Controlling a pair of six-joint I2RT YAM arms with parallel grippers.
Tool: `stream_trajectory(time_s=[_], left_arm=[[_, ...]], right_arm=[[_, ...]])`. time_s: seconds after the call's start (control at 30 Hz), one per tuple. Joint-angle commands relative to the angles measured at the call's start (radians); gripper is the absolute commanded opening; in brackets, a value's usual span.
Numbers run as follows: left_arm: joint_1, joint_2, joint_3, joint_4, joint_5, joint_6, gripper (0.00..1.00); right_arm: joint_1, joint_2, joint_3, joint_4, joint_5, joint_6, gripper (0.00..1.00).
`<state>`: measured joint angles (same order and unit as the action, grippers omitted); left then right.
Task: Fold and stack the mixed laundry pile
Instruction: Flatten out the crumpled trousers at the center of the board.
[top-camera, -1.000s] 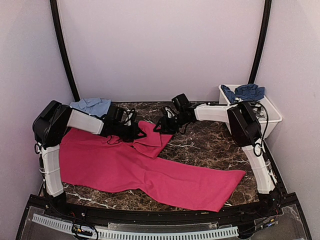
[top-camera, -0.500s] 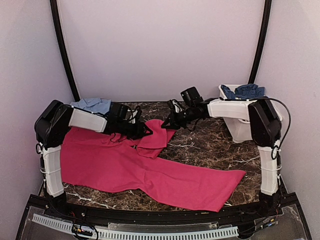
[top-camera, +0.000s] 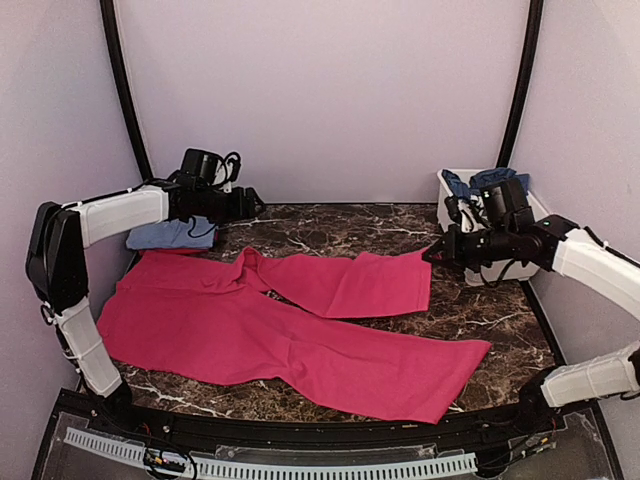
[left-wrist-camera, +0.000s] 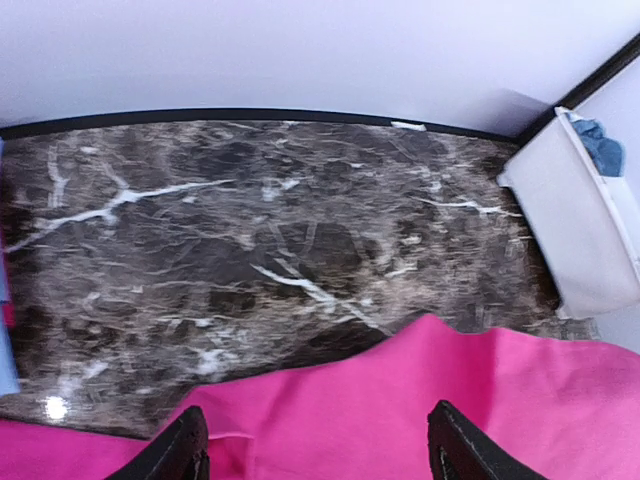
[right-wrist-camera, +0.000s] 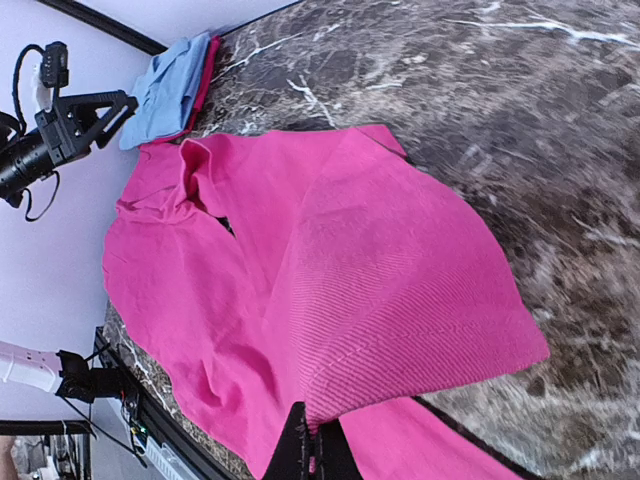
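Magenta-pink garment: on desk, upper leg now being drawn out toward white tub. Right gripper jaws pinching hem beside tub; left gripper jaws wide, released, withdrawn. Judged not yet ready for folding.

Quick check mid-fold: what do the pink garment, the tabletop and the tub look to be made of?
Pink garment: soft cloth, perhaps cotton, knit or woven unclear; matte, with fine ribbed lines and limp folds.
Tabletop: dark marble or a marble-look laminate; white veins and a glossy glare spot.
Tub: probably plastic; plain white with smooth, stiff walls.
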<state>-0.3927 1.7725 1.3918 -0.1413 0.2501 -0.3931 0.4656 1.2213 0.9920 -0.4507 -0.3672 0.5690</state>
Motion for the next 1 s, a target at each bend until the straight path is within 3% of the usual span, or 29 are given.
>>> stream_trajectory(time_s=[0.0, 0.2, 0.43, 0.67, 0.87, 0.97], left_arm=[[0.009, 0.054, 0.103, -0.256, -0.226, 0.178, 0.75], [0.009, 0.182, 0.198, -0.367, -0.28, 0.302, 0.75], [0.007, 0.197, 0.202, -0.476, -0.183, 0.359, 0.64], [-0.004, 0.107, 0.08, -0.558, -0.135, 0.399, 0.54], [-0.041, 0.104, 0.022, -0.664, -0.233, 0.466, 0.5], [-0.041, 0.075, -0.001, -0.637, -0.236, 0.458, 0.5]], right_arm=[[-0.069, -0.243, -0.049, -0.177, 0.155, 0.058, 0.0], [-0.18, -0.427, -0.057, -0.351, 0.236, 0.069, 0.0], [-0.239, -0.436, -0.065, -0.358, 0.229, 0.05, 0.0], [-0.265, -0.435, -0.063, -0.349, 0.22, 0.031, 0.0], [-0.286, -0.444, -0.078, -0.362, 0.205, 0.013, 0.0], [-0.294, -0.451, -0.108, -0.357, 0.211, 0.011, 0.0]])
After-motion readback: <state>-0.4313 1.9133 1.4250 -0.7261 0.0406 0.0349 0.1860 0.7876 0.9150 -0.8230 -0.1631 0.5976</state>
